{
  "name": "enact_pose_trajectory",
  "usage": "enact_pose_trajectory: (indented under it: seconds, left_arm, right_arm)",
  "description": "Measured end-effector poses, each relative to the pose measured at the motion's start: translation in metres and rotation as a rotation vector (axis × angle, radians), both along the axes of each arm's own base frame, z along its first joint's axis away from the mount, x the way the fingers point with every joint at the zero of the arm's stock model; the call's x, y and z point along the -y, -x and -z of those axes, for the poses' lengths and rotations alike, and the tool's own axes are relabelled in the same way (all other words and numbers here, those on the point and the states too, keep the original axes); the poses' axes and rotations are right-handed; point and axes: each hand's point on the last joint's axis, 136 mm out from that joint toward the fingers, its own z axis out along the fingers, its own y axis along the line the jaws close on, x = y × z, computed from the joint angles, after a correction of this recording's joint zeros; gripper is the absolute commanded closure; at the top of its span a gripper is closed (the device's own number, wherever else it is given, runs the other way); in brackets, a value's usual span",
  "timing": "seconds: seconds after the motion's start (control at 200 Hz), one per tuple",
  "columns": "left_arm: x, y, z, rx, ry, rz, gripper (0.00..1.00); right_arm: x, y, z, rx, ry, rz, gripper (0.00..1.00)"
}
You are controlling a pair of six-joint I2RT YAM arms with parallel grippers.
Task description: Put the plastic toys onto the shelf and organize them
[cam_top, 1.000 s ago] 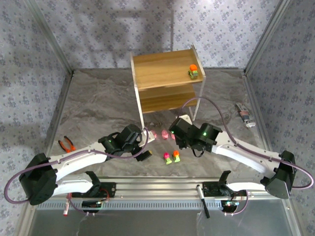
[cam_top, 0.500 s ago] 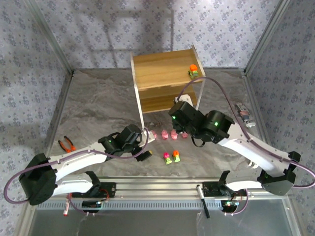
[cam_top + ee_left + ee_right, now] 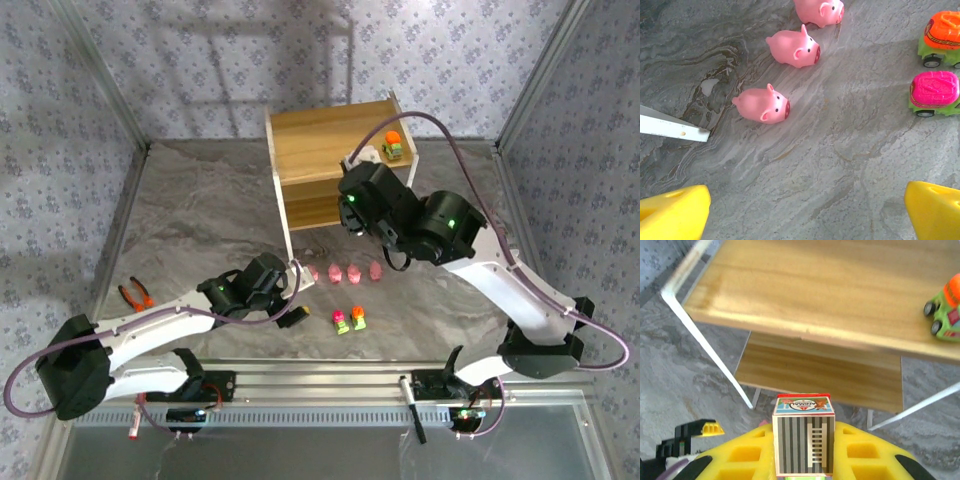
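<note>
Holds the right hand [image 3: 803, 450] raised just before the shelf [image 3: 805, 285], arm arched forward, and pinches a striped toy [image 3: 803, 430] between yellow fingers [image 3: 860, 455]; faces an orange-topped car [image 3: 946, 307] ahead-right on the top tier. Stretches the left hand [image 3: 802, 215] low over the grey marbled counter [image 3: 840, 165], fingers [image 3: 670, 212] spread wide on nothing, with three pink pigs [image 3: 762, 103] ahead-left and two cars [image 3: 935, 92] ahead-right. Sits within patterned walls [image 3: 200, 60].

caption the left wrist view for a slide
Open left gripper facing three pink pigs and two toy cars on grey table
</note>
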Motion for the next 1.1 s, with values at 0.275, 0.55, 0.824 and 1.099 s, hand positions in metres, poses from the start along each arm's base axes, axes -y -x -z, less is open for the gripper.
enact_pose_trajectory:
  seconds: [0.275,0.55,0.824,1.099]
  left_arm:
    - [0.0,0.0,-0.003,0.006,0.008,0.0,0.0]
    - [-0.002,-0.001,-0.005,0.019,0.01,-0.003,0.01]
    - [-0.003,0.0,-0.003,0.024,0.001,0.002,0.0]
    - [-0.006,-0.016,-0.016,0.114,0.007,-0.033,0.0]
  right_arm:
    - [0.008,-0.028,-0.032,0.055,0.037,0.055,0.76]
    - [0.029,-0.07,-0.029,0.026,0.098,0.151,0.76]
    - [0.04,-0.091,-0.023,-0.023,0.084,0.168,0.76]
    - [0.044,-0.115,0.002,-0.113,0.061,0.17,0.76]
